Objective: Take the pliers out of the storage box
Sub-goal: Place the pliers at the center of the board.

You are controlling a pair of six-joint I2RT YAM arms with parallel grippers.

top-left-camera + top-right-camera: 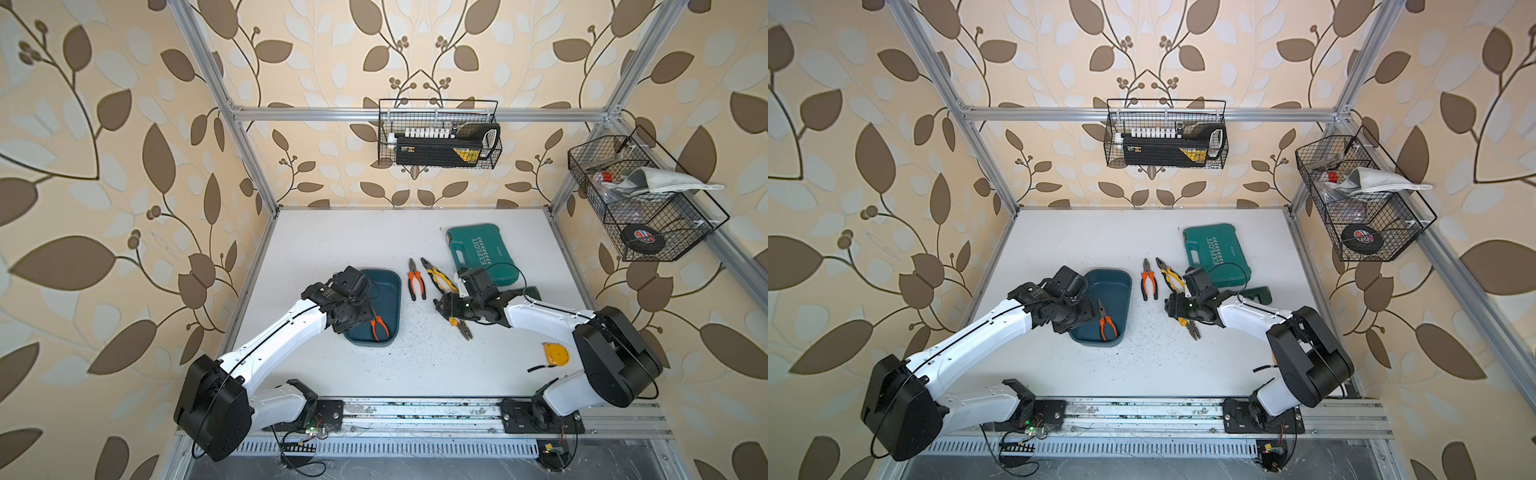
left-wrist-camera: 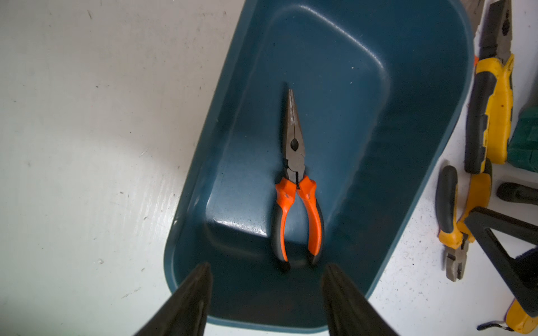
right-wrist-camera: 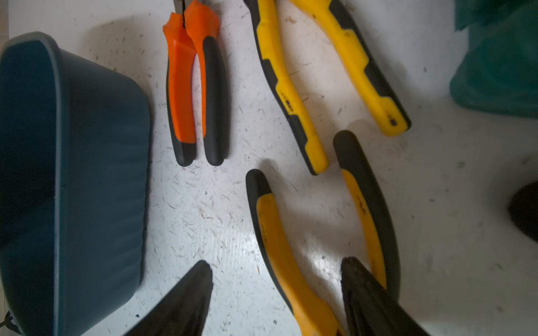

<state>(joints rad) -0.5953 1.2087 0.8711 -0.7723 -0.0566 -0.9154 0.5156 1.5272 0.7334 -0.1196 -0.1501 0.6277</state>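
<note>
**Storage box (image 1: pixel 387 297) down to one long-nose pliers (image 1: pixel 379 327)**

White counter (image 1: pixel 353 241), scuffed and speckled, carrying everything. Green tool case (image 1: pixel 482 253) toward the far right, closed, lying flat. Blue-teal storage box left of centre, long side running front to back, holding only the long-nose pliers: orange-and-black handles at the near end, tip pointing away, flat on the floor of the box.

Left claw (image 2: pixel 266 275) open and empty, hanging over the near end of the box just short of those handles, touching nothing. Right claw (image 3: pixel 276 269) open too, low over the counter to the right of the box, one handle of the near yellow pliers (image 3: pixel 276 232) between its fingers, no squeeze on it visible.

Far yellow pliers (image 1: pixel 439 277) on the counter near the tool case, handles spread. Orange pliers (image 1: pixel 416 279) between the box and the yellow pairs, nose pointing away, handles nearly together. Round yellow tape measure (image 1: pixel 555 354) at the near right, close to the right arm.
</note>
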